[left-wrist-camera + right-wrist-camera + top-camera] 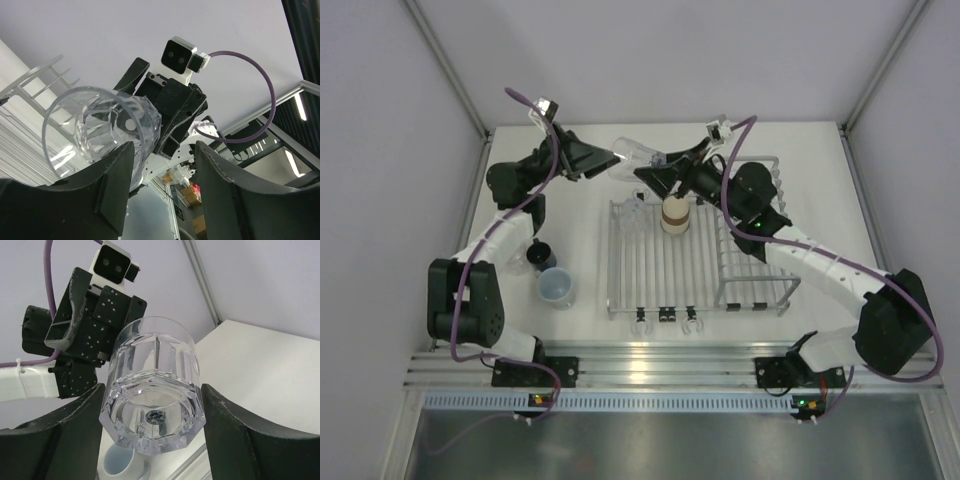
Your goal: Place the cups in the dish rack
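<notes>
The dark mug [541, 256] and pale blue cup [556, 287] are set on the table [582, 215], left of the rack [640, 272]. The left gripper [162, 150] is released beside the clear cup [635, 153], which is grasped aloft by the right gripper [152, 395]. The tan cup [675, 216] is seated in the rack.

The white table [585, 315] carried everything, with an aluminium rail [660, 365] running along its near edge. Right in the middle sat the silver wire dish rack [650, 270], flat bars on the left, taller basket section on the right, black clips lined up on its near side. Over to the left of the rack, three cups stood on the bare top: a clear one, the dark blue mug [542, 256] farther back and the pale blue cup [556, 287] just beside it, nearer, mouth up.
</notes>
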Controlling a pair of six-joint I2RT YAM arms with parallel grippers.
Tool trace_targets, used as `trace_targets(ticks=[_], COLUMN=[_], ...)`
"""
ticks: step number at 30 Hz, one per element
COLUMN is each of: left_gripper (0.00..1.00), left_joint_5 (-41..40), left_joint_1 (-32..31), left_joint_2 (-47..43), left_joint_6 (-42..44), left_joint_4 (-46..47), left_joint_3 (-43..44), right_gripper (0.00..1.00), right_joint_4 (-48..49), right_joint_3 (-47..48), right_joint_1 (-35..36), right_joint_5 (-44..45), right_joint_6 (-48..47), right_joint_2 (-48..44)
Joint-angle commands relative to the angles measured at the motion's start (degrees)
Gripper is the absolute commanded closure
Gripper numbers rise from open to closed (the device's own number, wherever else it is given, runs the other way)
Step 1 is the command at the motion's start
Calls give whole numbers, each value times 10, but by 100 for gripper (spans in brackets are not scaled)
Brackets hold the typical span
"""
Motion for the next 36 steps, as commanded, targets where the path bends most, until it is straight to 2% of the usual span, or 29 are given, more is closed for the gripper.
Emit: trace_targets(ticks=[1, 10, 12, 13, 14, 15, 16, 17, 18, 19, 22, 23, 25, 26, 30, 36], left_gripper=[43, 44, 44, 45, 45, 45, 45, 45, 45, 46, 46, 46, 46, 46, 45, 43], left_joint_5=[18, 41, 43, 45, 46, 45, 34, 15, -10, -78, -197, -265, -335, -395, -492, -531], left_joint_1=[0, 6, 11, 13, 14, 15, 16, 16, 15, 14, 9, 10, 9, 9, 9, 10], left_joint_2=[18, 48, 43, 38, 32, 10, -9, -31, -72, -88, -121, -126, -133, -134, -142, -148], left_joint_6=[3, 22, 41, 79, 112, 155, 299, 391, 482, 626, 765, 779, 802, 809, 836, 855], left_joint_4=[241, 235, 201, 172, 134, 0, -105, -218, -449, -531, -725, -751, -792, -803, -845, -862], left_joint_3=[21, 25, 22, 19, 18, 14, 18, 25, 53, 69, 112, 115, 121, 123, 135, 140], right_gripper=[100, 100, 100, 100, 100, 100, 100, 100, 100, 100, 100, 100, 100, 100, 100, 100], right_joint_4=[-32, -240, -298, -314, -344, -354, -370, -379, -395, -402, -437, -448, -482, -493, -543, -649], right_joint_3=[23, 130, 149, 154, 159, 161, 161, 159, 157, 157, 157, 159, 164, 169, 183, 239], right_joint_1=[-19, -46, -46, -46, -46, -46, -46, -46, -46, -43, -20, -10, 27, 42, 112, 185], right_joint_5=[35, 68, 83, 88, 95, 98, 102, 102, 102, 102, 120, 142, 196, 212, 266, 351], right_joint_6=[-48, -169, -189, -204, -211, -215, -220, -223, -226, -230, -245, -249, -269, -272, -271, -268], right_joint_2=[-53, -124, -139, -144, -152, -154, -158, -162, -164, -164, -154, -146, -132, -117, -73, 17])
